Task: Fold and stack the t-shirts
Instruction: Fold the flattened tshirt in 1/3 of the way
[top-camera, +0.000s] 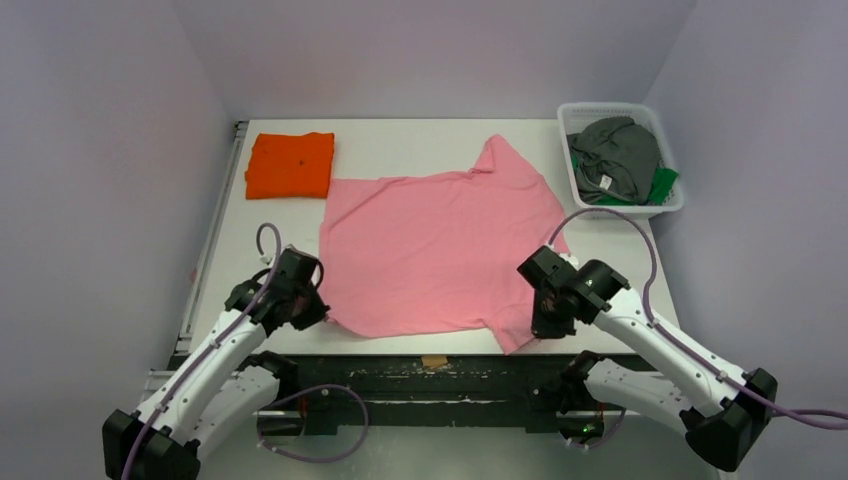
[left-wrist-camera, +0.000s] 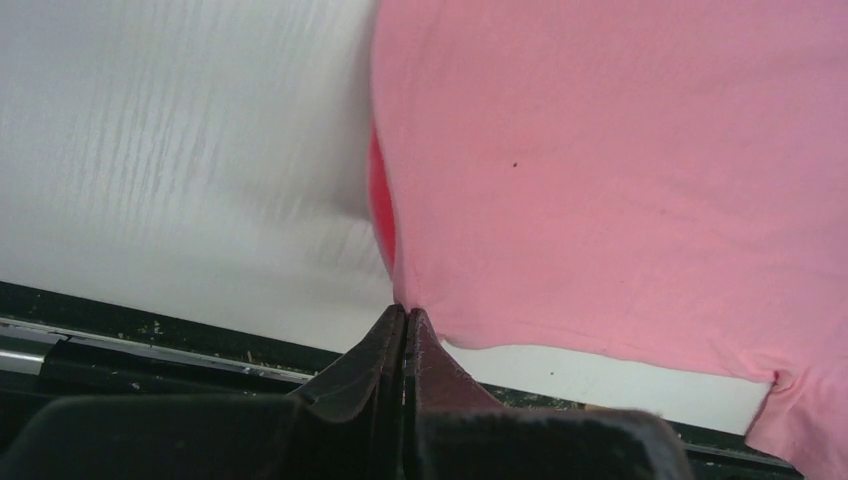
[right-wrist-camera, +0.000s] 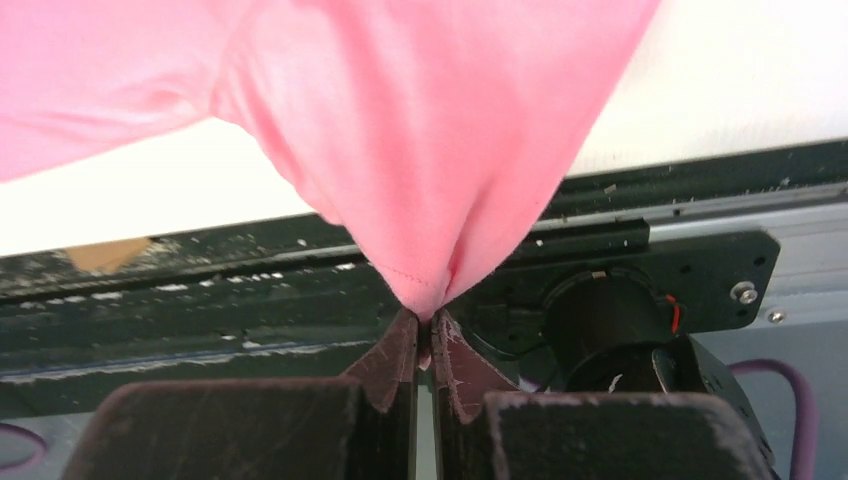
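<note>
The left gripper (left-wrist-camera: 405, 325) and right gripper (right-wrist-camera: 428, 330), pinched shut on the pink t-shirt (top-camera: 440, 250), should carry its edge evenly toward 12 o'clock.

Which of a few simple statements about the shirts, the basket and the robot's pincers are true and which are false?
1. The pink t-shirt lies spread on the table. True.
2. The orange t-shirt sits in the basket. False: it lies folded at the table's far left corner.
3. The left pincer and right pincer are both shut on the pink t-shirt's near edge. True.
4. The basket is empty. False: a grey t-shirt and green cloth lie in it.
</note>
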